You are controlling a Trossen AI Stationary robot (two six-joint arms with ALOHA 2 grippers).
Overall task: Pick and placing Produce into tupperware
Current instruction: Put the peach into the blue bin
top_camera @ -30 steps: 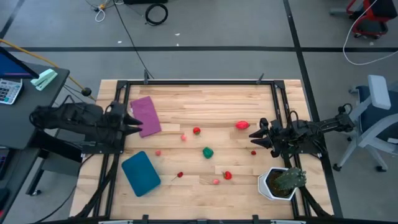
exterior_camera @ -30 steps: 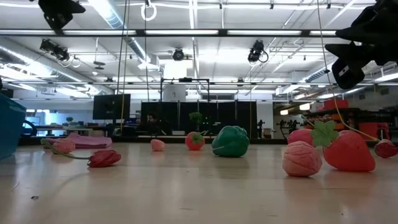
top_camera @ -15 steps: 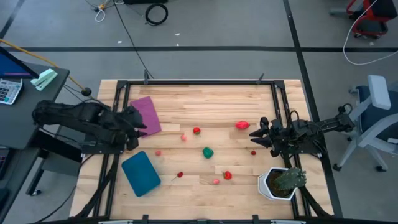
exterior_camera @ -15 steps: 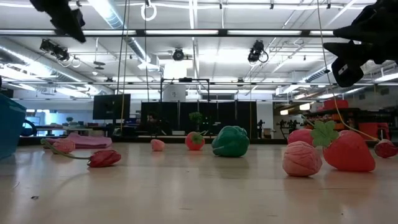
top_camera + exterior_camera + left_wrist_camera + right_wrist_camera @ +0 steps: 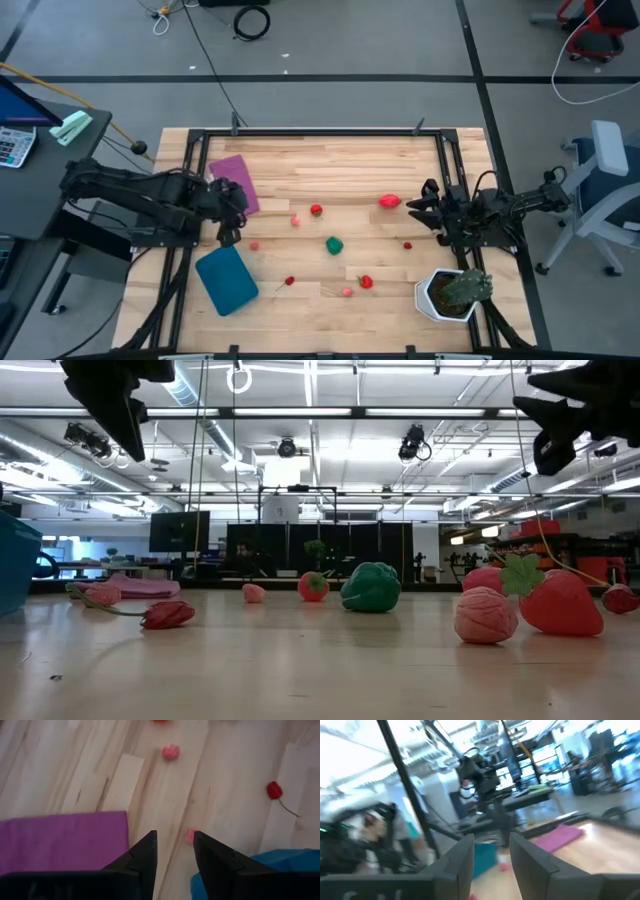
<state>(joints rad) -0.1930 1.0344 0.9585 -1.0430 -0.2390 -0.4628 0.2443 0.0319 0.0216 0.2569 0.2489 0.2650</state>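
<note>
The teal tupperware (image 5: 227,278) lies flat near the table's near-left corner. Toy produce is scattered on the wood: a green piece (image 5: 334,244), red pieces (image 5: 389,201) (image 5: 316,210) (image 5: 366,282), and small pink pieces (image 5: 254,245) (image 5: 295,220). My left gripper (image 5: 228,232) hangs open above the table between the purple rectangle (image 5: 235,183) and the tupperware, pointing down. In its wrist view a pink piece (image 5: 190,836) shows between its fingers (image 5: 145,857). My right gripper (image 5: 412,207) is open in the air at the right, beside the red piece.
A spiky green plant in a white pot (image 5: 452,292) stands at the near-right corner. The flat purple rectangle lies at the far left. A red stemmed piece (image 5: 273,790) lies close to the tupperware (image 5: 280,862). A black frame (image 5: 320,131) runs round the table's edges.
My left gripper has swung from over the purple rectangle toward the table's right and near edge and tipped downward over the small pink piece. My right gripper has risen a little and shifted toward the far edge. No produce has moved.
</note>
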